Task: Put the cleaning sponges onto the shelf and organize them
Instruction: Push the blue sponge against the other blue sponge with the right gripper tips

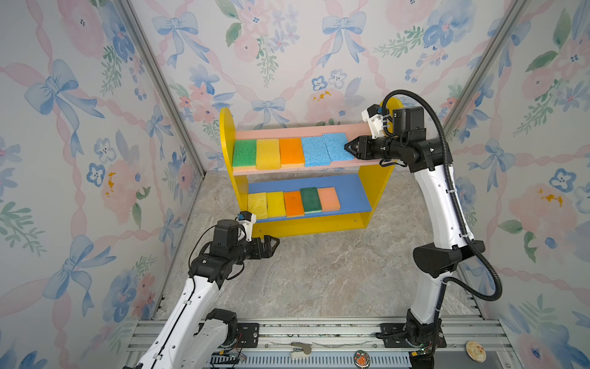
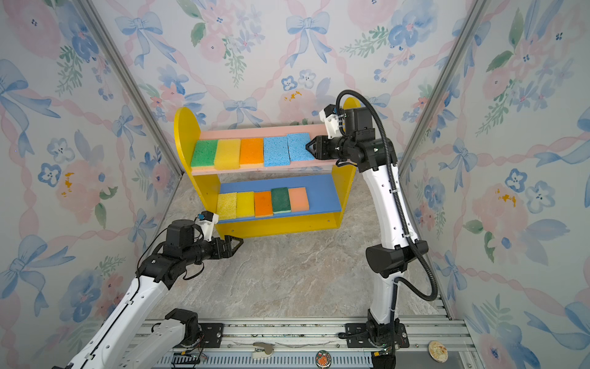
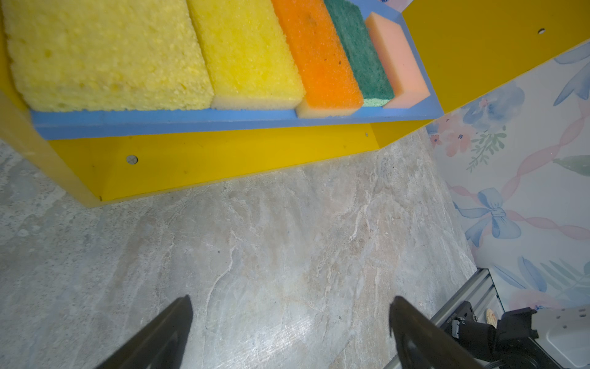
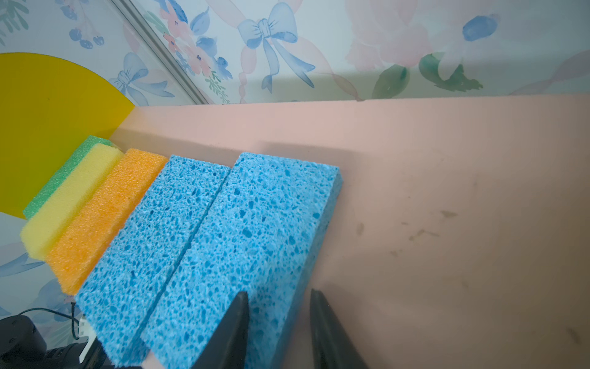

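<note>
Likely final tidying: right gripper (image 1: 346, 147), fingers half-parted and grasping nothing, straddles the three-o'clock blue sponge (image 1: 335, 146). Left gripper (image 1: 274, 246) gapes empty. Next, the sponge probably needs nudging toward six o'clock.

Ten sponges (image 2: 251, 152) on one shelf (image 1: 226, 134). Pink board (image 1: 271, 133) by the right hand (image 1: 346, 147), five: two light blue sponges (image 1: 336, 146) (image 1: 315, 151), one orange sponge (image 1: 291, 152), one yellow sponge (image 1: 267, 154), one green sponge (image 1: 244, 152). Blue board (image 1: 351, 191) beyond the left hand (image 1: 274, 242), five: two yellow sponges (image 1: 257, 204) (image 1: 276, 203), another orange sponge (image 1: 293, 203), one dark green sponge (image 1: 311, 200), one peach sponge (image 1: 329, 198).

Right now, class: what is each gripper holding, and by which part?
Left gripper: open, nothing held. Right gripper: jaws straddle the rightmost blue sponge at its outer edge on the pink board; whether they actually clamp it cannot be told.
</note>
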Robot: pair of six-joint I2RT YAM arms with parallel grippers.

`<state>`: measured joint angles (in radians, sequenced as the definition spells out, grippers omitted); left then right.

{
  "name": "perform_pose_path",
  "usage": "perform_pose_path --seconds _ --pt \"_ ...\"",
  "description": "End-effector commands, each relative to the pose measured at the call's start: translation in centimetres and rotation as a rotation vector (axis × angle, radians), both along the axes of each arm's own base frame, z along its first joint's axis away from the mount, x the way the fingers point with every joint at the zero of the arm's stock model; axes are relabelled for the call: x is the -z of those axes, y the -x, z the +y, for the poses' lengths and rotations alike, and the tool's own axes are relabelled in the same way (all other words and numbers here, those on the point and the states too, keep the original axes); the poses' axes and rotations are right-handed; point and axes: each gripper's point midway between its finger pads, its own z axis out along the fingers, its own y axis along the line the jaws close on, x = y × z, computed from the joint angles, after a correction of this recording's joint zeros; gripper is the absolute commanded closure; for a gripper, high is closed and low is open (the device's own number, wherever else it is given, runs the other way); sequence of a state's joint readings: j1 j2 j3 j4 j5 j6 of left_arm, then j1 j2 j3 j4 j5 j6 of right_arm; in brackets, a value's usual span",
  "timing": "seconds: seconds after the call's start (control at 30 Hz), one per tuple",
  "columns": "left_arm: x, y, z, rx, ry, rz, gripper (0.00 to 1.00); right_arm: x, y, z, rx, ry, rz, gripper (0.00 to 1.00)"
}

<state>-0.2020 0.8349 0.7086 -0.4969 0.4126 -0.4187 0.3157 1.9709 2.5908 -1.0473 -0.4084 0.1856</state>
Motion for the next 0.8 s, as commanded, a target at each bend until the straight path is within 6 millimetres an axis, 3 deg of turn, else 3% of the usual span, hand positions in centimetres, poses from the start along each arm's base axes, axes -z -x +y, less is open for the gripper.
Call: perform_pose_path --seconds 0.0,0.2,0.47,0.77 --pt "0.9 0.3 0.2 0.008 -0.011 0.021 0.02 2.9 1.1 -1.9 0.049 0.083 0.110 0.65" --pt "0.9 0.3 0.2 0.008 -0.011 0.021 0.02 2.6 1.5 -2.0 0.043 0.074 0.110 0.65" --pt "0.8 0.3 0.2 0.006 -0.011 0.017 0.02 3.0 1.9 0.6 -0.025 0.050 0.126 0.64" --pt "0.7 0.3 0.2 0.009 -0.009 0.016 0.02 3.0 2.0 2.0 -0.049 0.040 0.124 0.64"
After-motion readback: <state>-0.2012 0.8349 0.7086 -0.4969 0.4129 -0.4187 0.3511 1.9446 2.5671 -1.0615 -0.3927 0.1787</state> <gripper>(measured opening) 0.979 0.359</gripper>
